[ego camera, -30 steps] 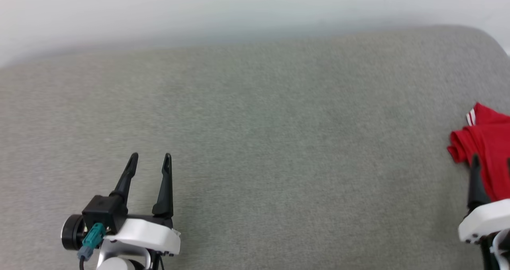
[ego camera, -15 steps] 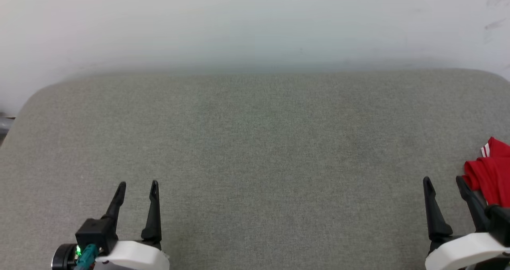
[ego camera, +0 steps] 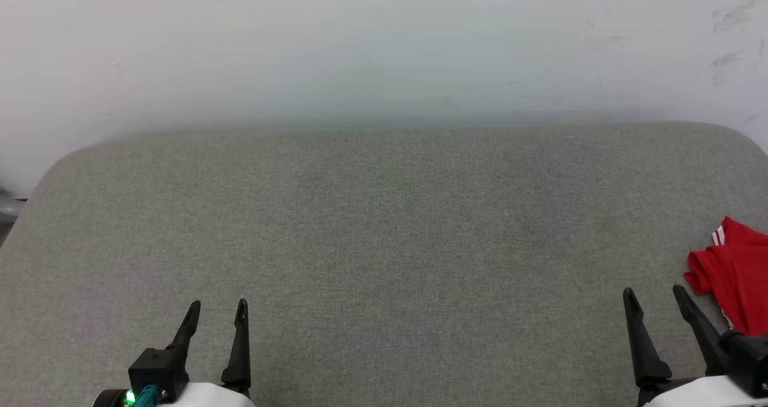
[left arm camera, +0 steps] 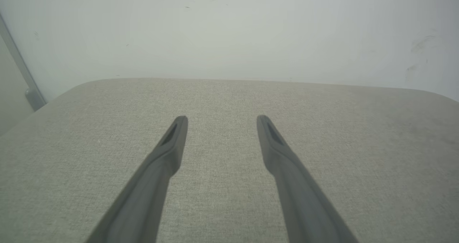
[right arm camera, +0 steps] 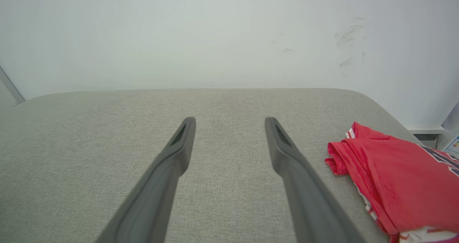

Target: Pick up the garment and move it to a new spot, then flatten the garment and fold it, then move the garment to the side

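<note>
The garment (ego camera: 737, 278), a red jersey folded into a bundle with a bit of striped trim showing, lies at the right edge of the grey padded surface (ego camera: 384, 227). In the right wrist view the garment (right arm camera: 394, 178) sits just right of my fingers, with dark lettering at its far right. My right gripper (ego camera: 654, 293) stands open at the lower right, just left of the garment and apart from it. My left gripper (ego camera: 217, 306) is open at the lower left over bare fabric, nothing between its fingers. Both grippers (left arm camera: 218, 118) (right arm camera: 230, 120) show wide gaps in their wrist views.
A pale wall (ego camera: 384, 47) runs behind the surface's far rounded edge. A metal bar (left arm camera: 21, 71) stands at the far left corner. Beyond the right edge there is a white ledge (right arm camera: 423, 130).
The head camera has tilted and turned, so the wall fills more of the view and both grippers show low in it. The garment lies where it was. Both grippers stayed open.
</note>
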{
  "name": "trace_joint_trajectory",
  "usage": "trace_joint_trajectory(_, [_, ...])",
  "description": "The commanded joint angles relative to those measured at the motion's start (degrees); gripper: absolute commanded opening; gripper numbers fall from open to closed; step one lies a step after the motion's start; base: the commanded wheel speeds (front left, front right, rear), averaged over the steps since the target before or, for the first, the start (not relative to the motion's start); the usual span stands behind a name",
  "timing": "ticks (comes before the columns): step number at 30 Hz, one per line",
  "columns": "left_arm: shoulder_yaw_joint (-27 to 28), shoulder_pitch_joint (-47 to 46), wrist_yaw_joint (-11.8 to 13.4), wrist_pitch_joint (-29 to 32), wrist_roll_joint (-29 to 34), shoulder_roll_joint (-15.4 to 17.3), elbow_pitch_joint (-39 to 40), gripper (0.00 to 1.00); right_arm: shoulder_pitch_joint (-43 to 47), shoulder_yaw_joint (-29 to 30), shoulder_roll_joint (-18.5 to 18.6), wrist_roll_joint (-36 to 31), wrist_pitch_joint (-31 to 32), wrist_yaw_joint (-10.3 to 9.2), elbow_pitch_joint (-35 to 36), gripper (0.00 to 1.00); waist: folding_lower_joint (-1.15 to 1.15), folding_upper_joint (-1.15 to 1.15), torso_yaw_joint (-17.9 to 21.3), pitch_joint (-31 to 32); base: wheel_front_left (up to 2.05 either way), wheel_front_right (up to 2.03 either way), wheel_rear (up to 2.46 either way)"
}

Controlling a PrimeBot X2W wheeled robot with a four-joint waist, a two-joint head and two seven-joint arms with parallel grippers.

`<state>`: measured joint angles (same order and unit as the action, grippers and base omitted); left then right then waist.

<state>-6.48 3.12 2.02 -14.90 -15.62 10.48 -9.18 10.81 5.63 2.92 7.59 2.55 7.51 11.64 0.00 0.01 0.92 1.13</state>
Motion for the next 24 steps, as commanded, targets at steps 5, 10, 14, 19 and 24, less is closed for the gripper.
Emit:
trace_joint_trajectory(5, [0.0, -0.5, -0.5, -0.4, 0.7, -0.1, -0.5, 1.00, -0.1, -0.4, -0.1, -0.1, -0.1, -0.05, 0.7, 1.00, 0.00, -0.01, -0.1, -0.1, 0.00, 0.00, 0.00])
trace_joint_trajectory(10, [0.1, -0.9, -0.7, -0.4, 0.9, -0.3, -0.9, 1.00, -0.6, -0.7, -0.1, -0.2, -0.4, -0.05, 0.9, 1.00, 0.00, -0.01, -0.1, -0.1, 0.00, 0.00, 0.00])
trace_joint_trajectory(14, [0.0, -1.1, -0.9, -0.4, 0.5, -0.4, -1.8, 1.00, -0.9, -0.8, -0.1, -0.2, -0.4, -0.05, 0.8, 1.00, 0.00, -0.01, -0.3, -0.3, 0.00, 0.00, 0.00])
trace_joint_trajectory(19, [-0.1, -1.7, -0.9, -0.4, 0.6, -0.1, -2.4, 1.00, -1.0, -0.8, -0.1, 0.0, -0.6, -0.05, 0.3, 1.00, 0.00, -0.01, -0.6, -0.5, 0.00, 0.00, 0.00])
trace_joint_trajectory(24, [-0.2, -0.4, -1.1, 0.4, 0.1, -0.6, -3.9, 0.00, 0.1, -1.0, 0.0, 0.6, -0.5, 0.00, -1.4, 0.00, 0.01, -0.01, -0.7, -0.5, 0.00, 0.00, 0.00])
